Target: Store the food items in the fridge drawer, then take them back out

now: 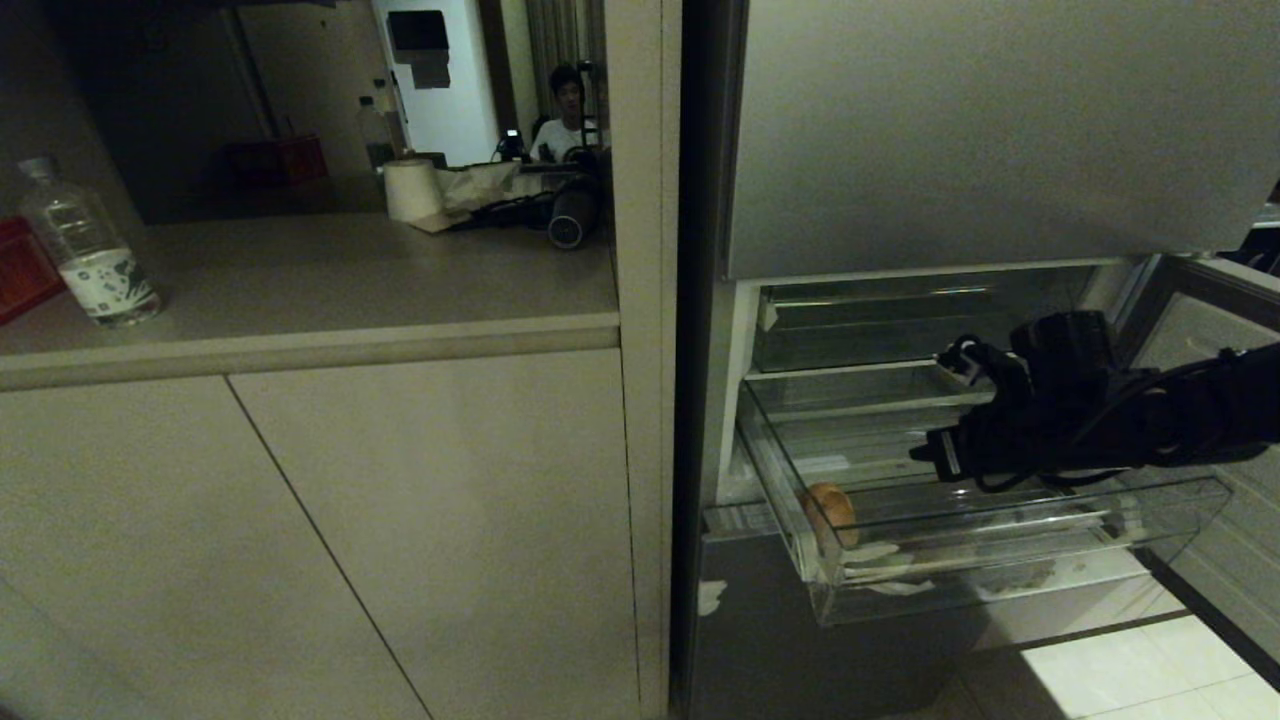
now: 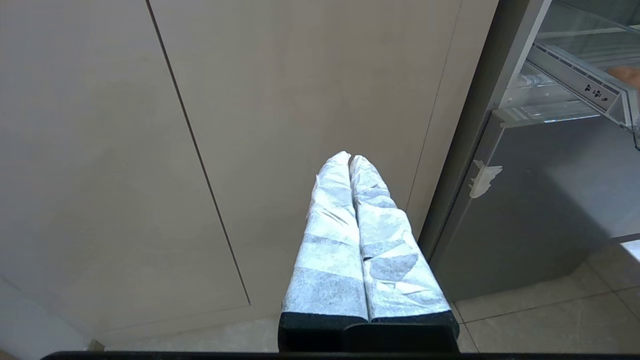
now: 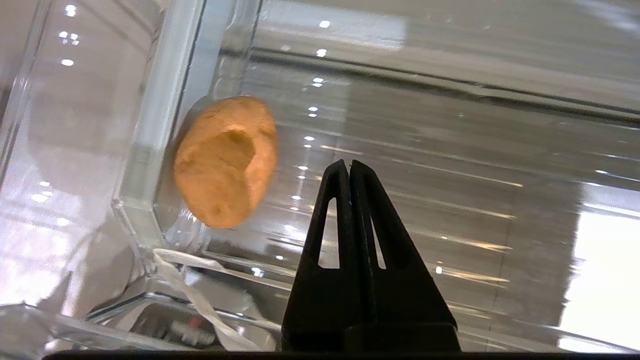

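The lump [image 3: 226, 161] sits in the drawer [image 1: 1000, 590], tucked into the corner where the side wall meets the tall front lip — tan-orange, oval, with a dent on its upper face. It looks light and matte, probably a touch soft or foam-like, so it should take a pinch without slipping, though that dent hints it could squash under a hard squeeze. Best hold, I'd say, is across its narrow middle, coming from above, since the clear wall crowds one side and leaves little room for a finger there. The ribbed floor around it is glossy plastic, and the lump could skid along it if nudged. No pepper that I can make out in any view. The right claw [image 3: 348, 165] hangs over the drawer just beside the lump, fingers pressed together, holding nothing — it needs to spread before going in. The left claw [image 2: 349, 157] is parked low by the cabinet door [image 2: 310, 95], also pinched shut and empty.
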